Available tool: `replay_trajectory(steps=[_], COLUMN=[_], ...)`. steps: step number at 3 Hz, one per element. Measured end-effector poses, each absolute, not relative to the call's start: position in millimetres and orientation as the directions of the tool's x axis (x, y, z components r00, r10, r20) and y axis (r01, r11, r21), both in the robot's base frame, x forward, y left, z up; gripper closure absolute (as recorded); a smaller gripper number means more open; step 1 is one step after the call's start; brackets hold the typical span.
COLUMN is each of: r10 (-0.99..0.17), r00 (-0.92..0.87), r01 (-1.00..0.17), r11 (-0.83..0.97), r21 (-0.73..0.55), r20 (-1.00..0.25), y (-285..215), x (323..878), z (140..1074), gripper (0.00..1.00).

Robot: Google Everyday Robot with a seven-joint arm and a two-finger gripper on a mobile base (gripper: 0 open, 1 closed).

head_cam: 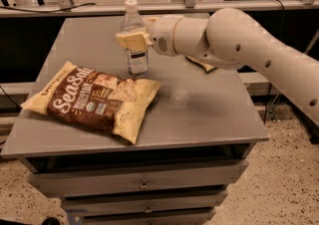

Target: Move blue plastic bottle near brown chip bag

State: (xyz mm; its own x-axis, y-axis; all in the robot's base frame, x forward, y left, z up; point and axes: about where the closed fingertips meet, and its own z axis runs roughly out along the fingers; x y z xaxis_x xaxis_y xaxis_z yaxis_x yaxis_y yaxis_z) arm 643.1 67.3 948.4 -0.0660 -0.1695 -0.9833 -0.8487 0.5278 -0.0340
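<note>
The blue plastic bottle point(134, 40) is a small clear bottle with a white cap and a white label. It stands upright on the grey table point(209, 104), just behind the upper right corner of the brown chip bag point(94, 100). The bag lies flat at the front left, brown with cream-yellow ends and white "Sea Salt" script. My gripper point(132, 40) reaches in from the right and is shut on the bottle's middle, with a cream finger pad across its front.
A yellow sponge point(202, 63) lies behind my arm at the right of the table, mostly hidden. The table has drawers point(144, 185) below its front edge. A rail and a black cable run along the back.
</note>
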Motion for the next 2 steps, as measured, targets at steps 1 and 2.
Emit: replay_trajectory(steps=[1, 2], r10=[-0.167, -0.181], r00=[-0.077, -0.065], r01=[-0.87, -0.898], r11=[0.493, 0.44], r21=[-0.015, -0.022], r20=[-0.983, -0.981], y=[79.6, 91.3], x=[621.9, 604.2], z=[942.5, 938.3], gripper=[1.0, 0.82])
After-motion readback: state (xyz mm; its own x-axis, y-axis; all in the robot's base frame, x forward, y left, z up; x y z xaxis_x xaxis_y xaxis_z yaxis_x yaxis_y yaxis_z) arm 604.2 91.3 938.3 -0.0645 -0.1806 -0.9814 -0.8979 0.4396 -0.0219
